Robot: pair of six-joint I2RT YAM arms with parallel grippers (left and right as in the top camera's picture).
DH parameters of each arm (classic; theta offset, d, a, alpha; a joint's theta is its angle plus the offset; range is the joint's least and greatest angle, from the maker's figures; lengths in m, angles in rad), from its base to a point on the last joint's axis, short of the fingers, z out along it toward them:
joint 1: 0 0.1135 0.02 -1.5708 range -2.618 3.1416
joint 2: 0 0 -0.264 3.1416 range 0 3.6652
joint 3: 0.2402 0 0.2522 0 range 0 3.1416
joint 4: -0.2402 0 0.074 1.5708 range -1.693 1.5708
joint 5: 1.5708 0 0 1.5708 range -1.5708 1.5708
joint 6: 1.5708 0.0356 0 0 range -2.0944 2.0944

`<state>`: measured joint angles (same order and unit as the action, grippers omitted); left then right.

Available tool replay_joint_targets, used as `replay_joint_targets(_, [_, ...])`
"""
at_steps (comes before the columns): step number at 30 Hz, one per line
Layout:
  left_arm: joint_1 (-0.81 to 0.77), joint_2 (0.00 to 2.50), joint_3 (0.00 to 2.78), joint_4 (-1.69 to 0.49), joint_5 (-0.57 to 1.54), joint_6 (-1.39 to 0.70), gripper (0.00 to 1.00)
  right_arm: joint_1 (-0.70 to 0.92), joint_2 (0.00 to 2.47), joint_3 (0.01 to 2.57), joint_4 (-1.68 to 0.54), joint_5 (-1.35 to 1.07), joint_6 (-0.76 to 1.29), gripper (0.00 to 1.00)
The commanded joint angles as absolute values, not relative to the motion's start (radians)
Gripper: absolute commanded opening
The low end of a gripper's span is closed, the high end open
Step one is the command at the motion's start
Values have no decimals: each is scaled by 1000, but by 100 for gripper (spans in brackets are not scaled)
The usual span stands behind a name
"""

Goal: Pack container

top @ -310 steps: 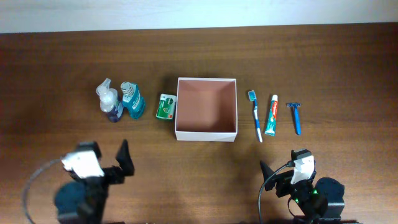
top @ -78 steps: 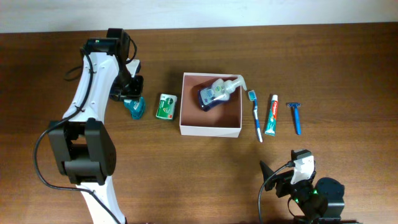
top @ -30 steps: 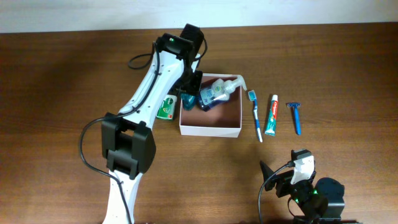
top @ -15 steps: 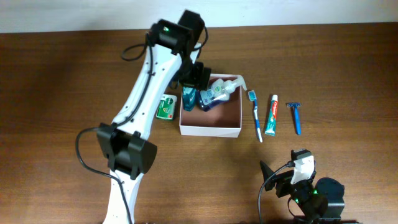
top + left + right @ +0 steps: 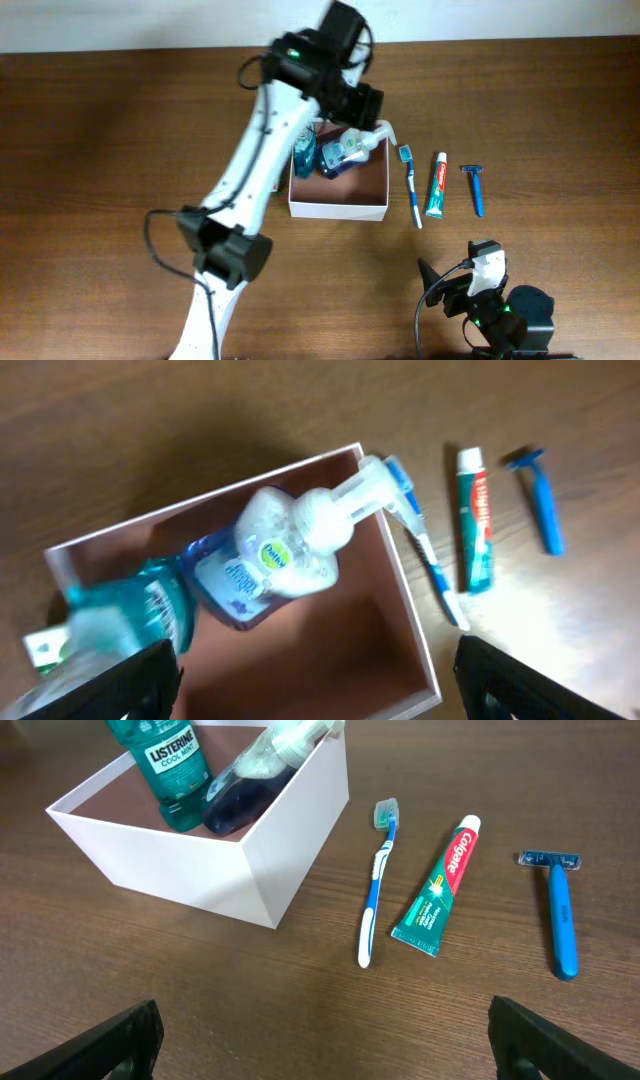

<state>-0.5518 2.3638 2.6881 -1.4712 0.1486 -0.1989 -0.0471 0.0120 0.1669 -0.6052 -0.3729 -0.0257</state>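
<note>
The container is a white box with a pinkish-brown floor, mid-table. A teal mouthwash bottle and a clear pump soap bottle with dark blue liquid lie inside at its far end. My left gripper is open and empty, above the box's far edge. In the left wrist view its jaws hang over the bare box floor, with the soap bottle and mouthwash below. My right gripper is open and empty near the front right.
A toothbrush, a toothpaste tube and a blue razor lie in a row right of the box. They also show in the right wrist view: toothbrush, toothpaste, razor. The left arm crosses the table left of the box.
The left gripper let go of the mouthwash bottle inside the box and moved up and to the right. The right arm has not moved.
</note>
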Motion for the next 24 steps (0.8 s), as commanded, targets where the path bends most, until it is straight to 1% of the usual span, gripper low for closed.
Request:
replay_joint_targets(1, [-628, 2447, 2685, -1450, -46, -193, 89, -53, 4, 162, -608, -385, -17, 99])
replay_joint_targets(5, [-669, 2492, 2685, -1433, -133, -193, 89, -53, 4, 162, -608, -385, -17, 99])
replay_joint_targets(17, [-694, 2542, 2684, -1261, -135, -138, 89, -53, 4, 162, -609, -385, -17, 99])
replay_joint_targets(24, [-720, 2585, 2684, -1248, -137, -120, 89, -53, 4, 162, -608, -385, -17, 99])
